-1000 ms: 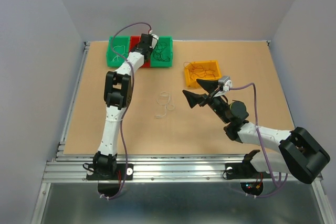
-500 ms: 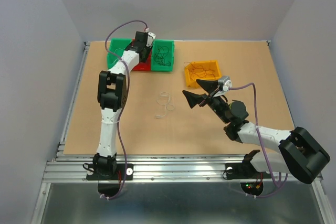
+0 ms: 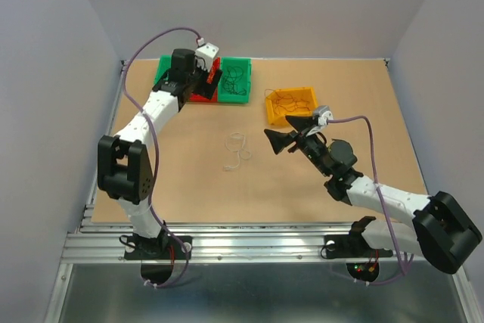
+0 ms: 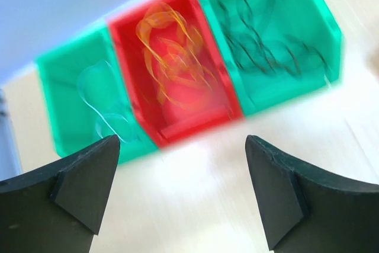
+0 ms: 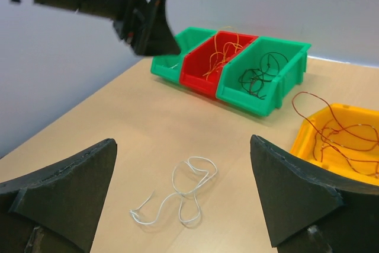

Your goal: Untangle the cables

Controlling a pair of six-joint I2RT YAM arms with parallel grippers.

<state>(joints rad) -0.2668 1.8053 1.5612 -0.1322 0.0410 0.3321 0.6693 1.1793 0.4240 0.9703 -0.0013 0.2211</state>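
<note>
A thin white cable [image 3: 238, 150] lies in loose loops on the table's middle, also seen in the right wrist view [image 5: 177, 197]. My right gripper [image 3: 281, 132] hovers open just right of it, nothing between its fingers [image 5: 183, 143]. Orange cables [image 4: 172, 57] fill the red bin [image 3: 198, 96]. Dark cables [image 4: 260, 42] lie in the green bin [image 3: 236, 81] to its right, and a pale cable [image 4: 103, 99] in the left green bin. My left gripper [image 4: 182, 143] is open and empty, above the table just in front of the red bin.
A yellow bin [image 3: 302, 94] with reddish-brown wire [image 5: 340, 128] stands right of centre, close to my right gripper. The three bins line the far edge at left. Metal rails run along the table's left and near edges.
My left gripper has opened and drawn back from above the red bin, and that arm's elbow has swung out to the left. The right arm has hardly moved.
</note>
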